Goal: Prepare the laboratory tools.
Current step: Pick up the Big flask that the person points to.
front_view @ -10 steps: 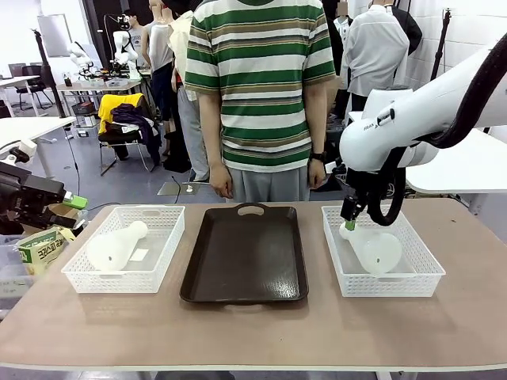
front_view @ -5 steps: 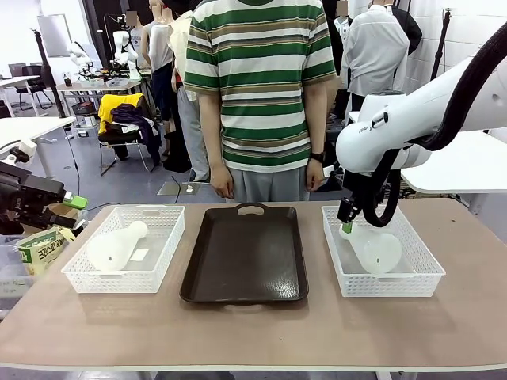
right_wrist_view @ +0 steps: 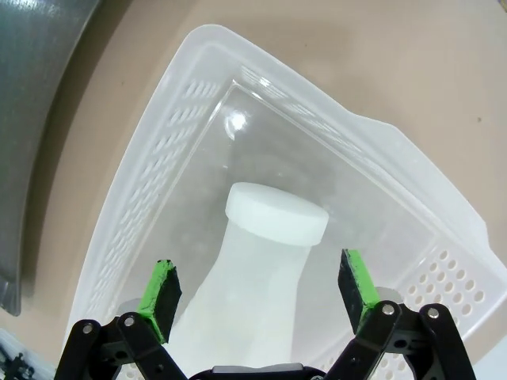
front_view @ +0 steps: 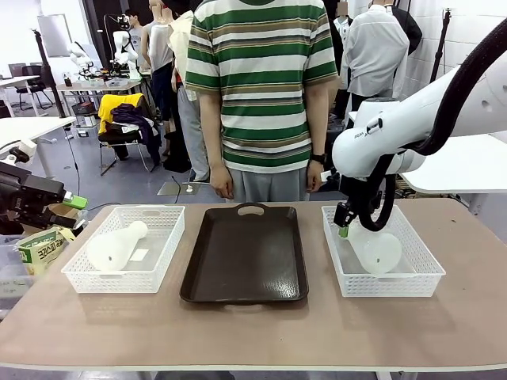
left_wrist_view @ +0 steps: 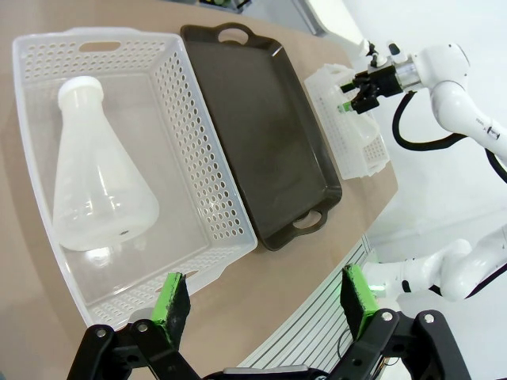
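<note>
Your left flask (left_wrist_view: 95,182) and right flask (right_wrist_view: 261,269) both look frosted: translucent white, matt and smooth-walled, more opaque at the mouth. The left basket (left_wrist_view: 207,170) and right basket (right_wrist_view: 150,150) are white perforated plastic with a slight sheen. Between them, the tray (front_view: 245,253) is dark brown, smooth and semi-glossy, catching soft reflections. The bench (front_view: 253,332) top is matt pale brown, faintly speckled. Your right hand (right_wrist_view: 257,277) carries matt green pads (right_wrist_view: 162,291) on black fingers.

On my left, a frosted white cone-shaped flask (front_view: 116,247) lies on its side in a white basket (front_view: 111,283), narrow neck pointing away from me. On my right, a second flask (front_view: 377,250) lies likewise in another basket (front_view: 388,286), neck toward the far side.
</note>
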`<action>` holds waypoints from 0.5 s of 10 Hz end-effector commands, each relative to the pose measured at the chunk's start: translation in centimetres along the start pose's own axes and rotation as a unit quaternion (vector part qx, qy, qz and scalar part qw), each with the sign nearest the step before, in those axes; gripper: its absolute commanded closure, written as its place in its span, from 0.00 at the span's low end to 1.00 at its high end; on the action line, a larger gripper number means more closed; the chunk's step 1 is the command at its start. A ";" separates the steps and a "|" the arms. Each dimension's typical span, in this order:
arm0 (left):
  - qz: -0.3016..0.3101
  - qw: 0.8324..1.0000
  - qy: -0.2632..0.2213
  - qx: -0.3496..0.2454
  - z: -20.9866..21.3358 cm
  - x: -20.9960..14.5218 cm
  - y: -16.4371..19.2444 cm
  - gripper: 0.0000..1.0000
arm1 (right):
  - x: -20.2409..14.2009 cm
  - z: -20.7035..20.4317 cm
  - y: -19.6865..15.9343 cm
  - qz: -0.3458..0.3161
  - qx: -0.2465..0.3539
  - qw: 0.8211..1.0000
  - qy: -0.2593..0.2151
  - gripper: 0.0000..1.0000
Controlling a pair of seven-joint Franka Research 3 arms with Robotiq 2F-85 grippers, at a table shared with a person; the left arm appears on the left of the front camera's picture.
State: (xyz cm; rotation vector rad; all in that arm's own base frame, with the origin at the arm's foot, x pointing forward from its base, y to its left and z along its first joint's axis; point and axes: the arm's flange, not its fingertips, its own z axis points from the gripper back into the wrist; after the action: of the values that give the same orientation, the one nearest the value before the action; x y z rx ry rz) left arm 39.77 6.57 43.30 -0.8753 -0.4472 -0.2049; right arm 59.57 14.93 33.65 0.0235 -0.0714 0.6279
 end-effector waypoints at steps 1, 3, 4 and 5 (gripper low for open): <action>-0.003 1.000 -0.006 -0.008 0.0 0.1 0.1 0.00 | 1.0 -0.7 -0.1 -0.011 -0.022 1.000 0.005 0.00; -0.003 1.000 -0.006 -0.008 0.0 0.1 0.1 0.00 | 1.2 -1.1 -0.2 -0.012 -0.028 1.000 0.005 0.00; -0.003 1.000 -0.006 -0.008 0.0 0.1 0.1 0.00 | 1.2 -1.2 -0.3 -0.015 -0.026 1.000 0.007 0.00; -0.003 1.000 -0.006 -0.008 0.0 0.1 0.1 0.00 | 1.3 -1.4 -0.4 -0.019 -0.026 0.999 0.011 0.00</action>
State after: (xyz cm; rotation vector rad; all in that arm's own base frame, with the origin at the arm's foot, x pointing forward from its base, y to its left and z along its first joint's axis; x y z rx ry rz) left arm 39.77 6.57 43.30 -0.8753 -0.4472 -0.2050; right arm 60.17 14.98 32.55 0.0038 -0.0647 0.6154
